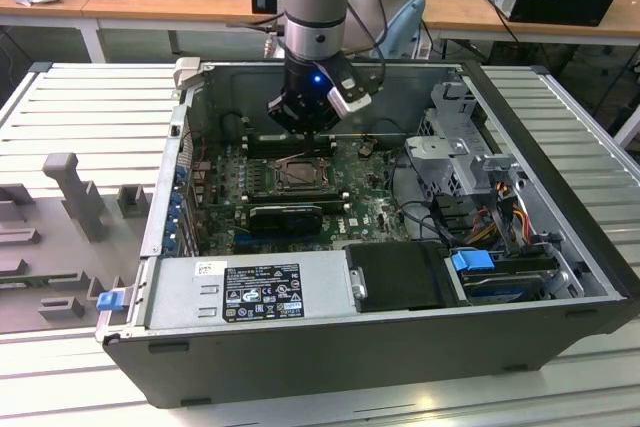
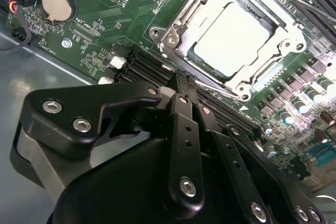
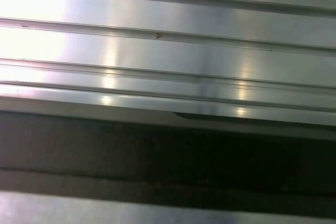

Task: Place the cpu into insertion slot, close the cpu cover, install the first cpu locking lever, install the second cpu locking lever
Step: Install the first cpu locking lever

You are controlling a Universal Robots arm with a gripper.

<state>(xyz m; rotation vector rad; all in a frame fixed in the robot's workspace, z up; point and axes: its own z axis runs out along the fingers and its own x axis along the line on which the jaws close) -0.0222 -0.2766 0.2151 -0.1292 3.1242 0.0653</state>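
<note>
Pale beige cpu [image 2: 231,38] already sits in the insertion slot [image 2: 181,22] under the cpu cover [image 2: 286,35], so the gripper [image 2: 178,85], pinched closed and empty at its 12 o'clock, should press levers slowly.

The arm points straight down, its gripper [image 2: 179,85] with fingers pressed together, holding nothing.

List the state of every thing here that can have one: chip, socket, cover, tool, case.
cpu: seated flat in the insertion slot.
insertion slot: occupied.
cpu cover: closed down over the cpu, which shows through its window.
tool: shut, holding nothing, hovering beside the slot.
computer case: lying on its side, side panel off, motherboard exposed.
</note>
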